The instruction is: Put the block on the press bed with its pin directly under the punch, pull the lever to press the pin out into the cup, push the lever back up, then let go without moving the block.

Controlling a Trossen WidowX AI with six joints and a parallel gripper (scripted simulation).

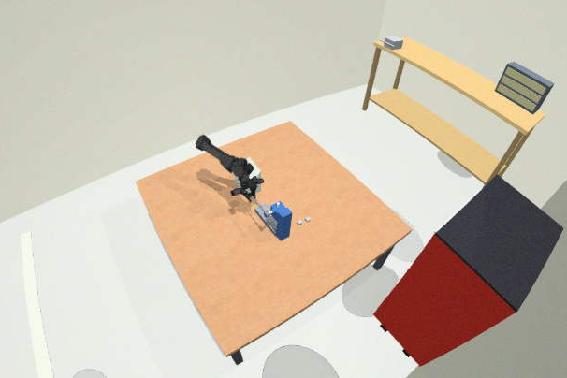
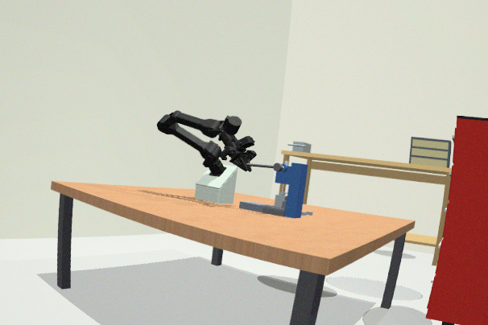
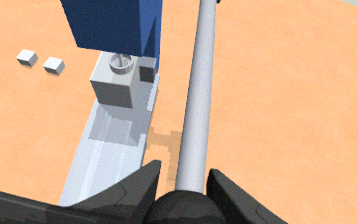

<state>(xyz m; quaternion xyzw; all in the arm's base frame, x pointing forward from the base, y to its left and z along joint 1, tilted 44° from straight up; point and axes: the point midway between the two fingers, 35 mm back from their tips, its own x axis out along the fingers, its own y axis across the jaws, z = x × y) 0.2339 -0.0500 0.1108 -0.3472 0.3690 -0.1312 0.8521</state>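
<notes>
Pincer [image 1: 252,197] [image 2: 248,168] [image 3: 184,172] clamped on lever [image 1: 259,202] [image 2: 262,165] [image 3: 199,95]; block [image 2: 280,200] [image 3: 114,85] on bed [image 1: 265,219] [image 2: 262,208] [image 3: 107,167], under blue press hd [image 1: 281,210] [image 2: 297,181] [image 3: 107,22].

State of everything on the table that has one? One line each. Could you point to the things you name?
Gripper [image 1: 253,196] [image 2: 247,166] [image 3: 184,172]: shut on the lever.
Lever [image 1: 258,201] [image 2: 262,165] [image 3: 198,100]: near horizontal.
Block [image 2: 280,200] [image 3: 114,89]: upright on the press bed.
Press bed [image 2: 262,207] [image 3: 107,160]: flat on the table.
Press frame [image 1: 283,224] [image 2: 297,191] [image 3: 110,25]: upright.
Pin: cannot tell how far out.

The blue press head [image 2: 291,177] [image 3: 107,25] blocks access above the gray block [image 2: 280,200] [image 3: 114,87]
</notes>
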